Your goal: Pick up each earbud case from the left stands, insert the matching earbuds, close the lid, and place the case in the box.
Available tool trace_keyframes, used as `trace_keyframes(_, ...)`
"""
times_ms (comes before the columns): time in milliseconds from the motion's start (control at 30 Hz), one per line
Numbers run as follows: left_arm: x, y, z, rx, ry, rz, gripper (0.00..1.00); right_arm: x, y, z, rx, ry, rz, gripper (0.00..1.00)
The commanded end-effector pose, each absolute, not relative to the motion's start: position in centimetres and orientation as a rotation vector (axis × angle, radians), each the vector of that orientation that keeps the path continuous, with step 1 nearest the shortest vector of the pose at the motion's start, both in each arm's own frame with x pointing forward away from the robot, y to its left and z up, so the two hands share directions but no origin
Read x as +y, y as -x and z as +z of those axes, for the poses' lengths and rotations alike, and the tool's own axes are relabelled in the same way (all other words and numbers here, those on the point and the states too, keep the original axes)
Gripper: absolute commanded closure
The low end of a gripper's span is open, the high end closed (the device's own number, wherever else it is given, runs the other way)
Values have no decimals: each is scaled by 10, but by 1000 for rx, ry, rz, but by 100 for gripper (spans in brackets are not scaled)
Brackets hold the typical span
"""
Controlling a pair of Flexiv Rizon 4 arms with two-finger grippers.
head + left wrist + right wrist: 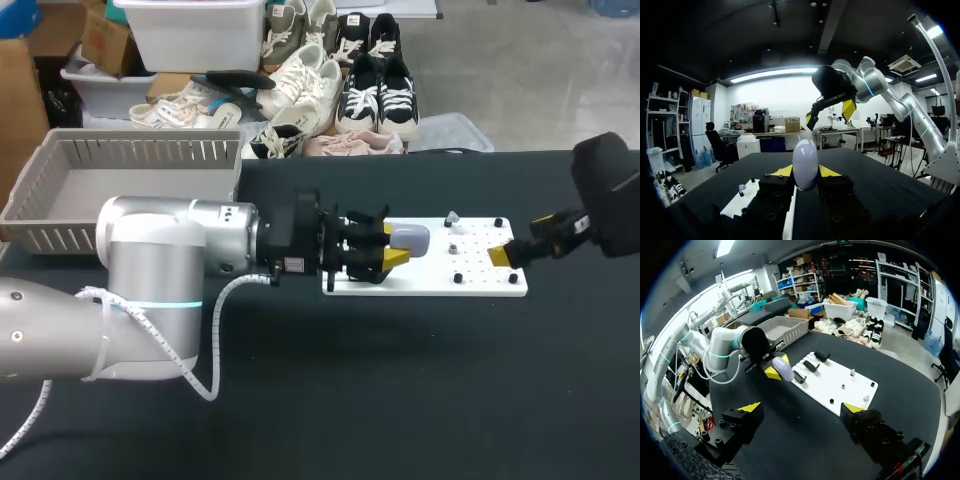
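Table: black. L arm reaches across it. The left gripper has its fingers clamped on the earbud case from both sides, case held up over about the middle of the white board. Step, I'd judge: hold the case up while the right gripper comes in. Keep it nearly still, up clear of the black stands. Can't tell if the lid's open.

Box sits behind the L arm, near. Right gripper is at the board's right end, fingers spread wide & empty, so bring it in toward the case. Small pegs on the board could snag.
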State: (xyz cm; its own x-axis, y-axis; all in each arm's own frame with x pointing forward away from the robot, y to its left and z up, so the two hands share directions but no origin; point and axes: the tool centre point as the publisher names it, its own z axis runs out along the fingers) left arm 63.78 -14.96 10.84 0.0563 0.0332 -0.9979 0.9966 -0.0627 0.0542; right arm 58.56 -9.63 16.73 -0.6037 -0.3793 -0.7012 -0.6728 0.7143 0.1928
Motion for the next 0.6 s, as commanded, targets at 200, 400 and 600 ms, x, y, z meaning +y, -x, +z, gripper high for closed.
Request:
trace_keyframes(200, -152, -640, 106, 1159, -1315, -1208, 100, -72, -593, 156, 2308, 798, 516, 0)
trace_keyframes(400, -152, -640, 106, 1164, -1332, -1211, 100, -61, -595, 152, 2319, 811, 527, 0)
trace_keyframes(600, -152, -640, 106, 1164, -1332, -1211, 100, -51, -600, 151, 2329, 812, 539, 0)
